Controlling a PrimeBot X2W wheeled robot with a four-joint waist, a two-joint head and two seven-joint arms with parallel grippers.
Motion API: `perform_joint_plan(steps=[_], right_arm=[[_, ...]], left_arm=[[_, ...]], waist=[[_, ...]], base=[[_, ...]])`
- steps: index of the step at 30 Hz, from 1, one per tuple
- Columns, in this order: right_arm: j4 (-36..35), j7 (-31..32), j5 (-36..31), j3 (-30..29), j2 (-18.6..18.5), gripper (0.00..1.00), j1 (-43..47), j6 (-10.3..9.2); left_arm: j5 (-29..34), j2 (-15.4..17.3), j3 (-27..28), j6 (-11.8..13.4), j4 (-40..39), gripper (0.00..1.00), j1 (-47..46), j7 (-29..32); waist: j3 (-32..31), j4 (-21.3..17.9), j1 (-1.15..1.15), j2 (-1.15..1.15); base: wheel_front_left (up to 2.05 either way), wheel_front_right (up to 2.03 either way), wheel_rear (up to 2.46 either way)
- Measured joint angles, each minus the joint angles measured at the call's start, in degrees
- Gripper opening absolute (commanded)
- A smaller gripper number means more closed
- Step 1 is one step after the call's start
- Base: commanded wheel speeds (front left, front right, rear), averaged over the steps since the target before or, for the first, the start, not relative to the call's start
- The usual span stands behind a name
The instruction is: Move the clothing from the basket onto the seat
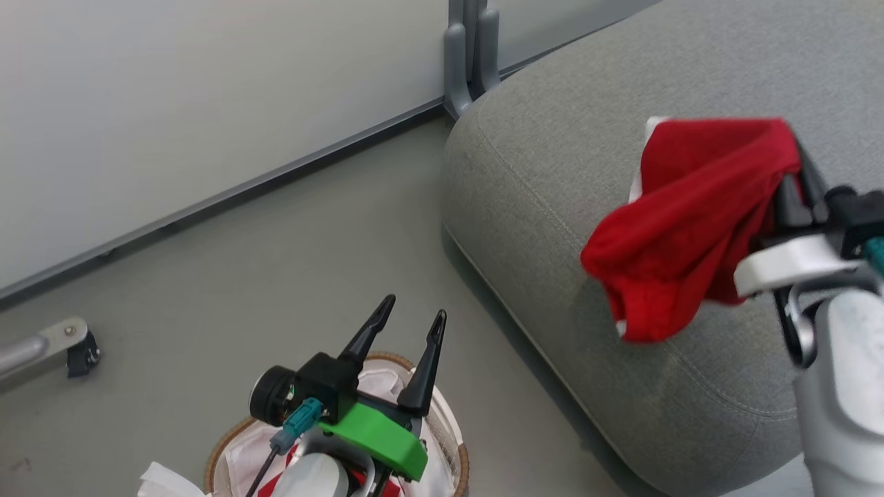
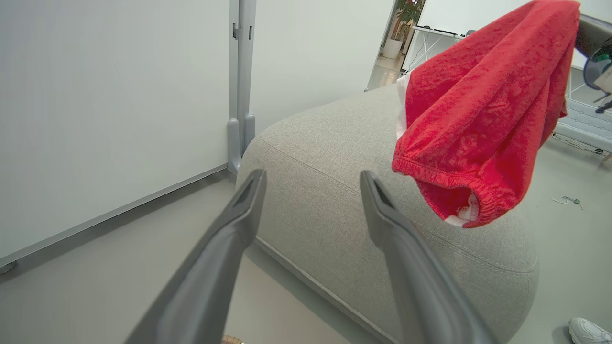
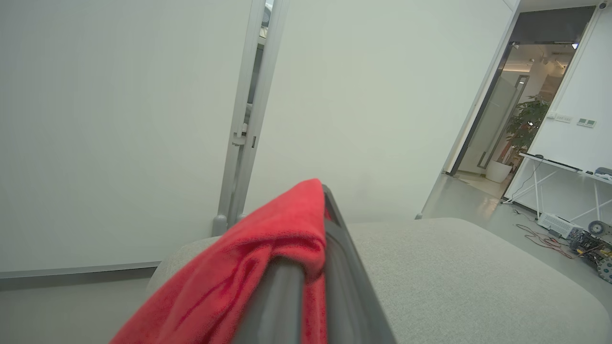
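Note:
Red shorts [image 1: 684,228] with white trim hang bunched from my right gripper [image 1: 793,148], which is shut on them above the grey seat [image 1: 552,172]. The left wrist view shows their ribbed elastic waist [image 2: 454,184] dangling low over the seat [image 2: 325,191]; I cannot tell whether it touches. In the right wrist view the red cloth [image 3: 267,267] drapes over my closed fingers [image 3: 334,248]. My left gripper [image 1: 415,307] stands open and empty over the basket [image 1: 219,435]. A scrap of red clothing [image 1: 385,487] shows inside the basket, mostly hidden by my wrist.
A white partition wall with a grey post [image 1: 473,55] stands just behind the seat. A metal leg with a castor [image 1: 72,345] lies on the floor at the left. A white shoe [image 2: 590,329] rests on the floor beyond the seat. Cables and small gear [image 3: 573,234] lie far right.

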Motion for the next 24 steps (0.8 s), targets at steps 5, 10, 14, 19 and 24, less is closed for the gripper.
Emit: perform_joint_plan(steps=[5, 10, 14, 19, 24], right_arm=[[0.7, 0.0, 1.2, -2.2, -3.8, 0.0, -12.4, 0.0], [3.0, 0.0, 1.9, -3.9, -8.5, 0.0, -24.6, 0.0], [7.9, 0.0, 2.0, -4.9, -13.1, 0.0, -33.4, 0.0], [13.4, 0.0, 1.0, -7.5, -16.5, 0.0, -41.8, 0.0], [18.3, 0.0, -2.2, -11.6, -16.4, 0.0, -45.1, 0.01]], left_arm=[[2.4, 0.7, -0.2, 0.0, -1.4, 1.0, -3.4, 0.0], [4.5, 2.8, -0.7, 0.0, -3.4, 1.0, -8.2, 0.0], [5.6, 4.3, -0.6, 0.0, -5.3, 1.0, -11.4, 0.0], [6.9, 5.4, 0.5, 0.0, -7.1, 1.0, -14.9, 0.0], [8.4, 5.4, 0.8, 0.0, -8.0, 1.0, -16.6, 0.0]], waist=[[5.1, 1.2, 0.0, 0.0], [11.4, 2.6, 0.0, 0.0], [17.0, 3.6, 0.0, 0.0], [23.7, 4.8, 0.01, 0.0], [30.3, 5.8, 0.01, 0.0]], base=[[0.0, 0.0, 0.0], [0.0, 0.0, 0.0], [0.0, 0.0, 0.0], [0.0, 0.0, 0.0], [0.0, 0.0, 0.0]])
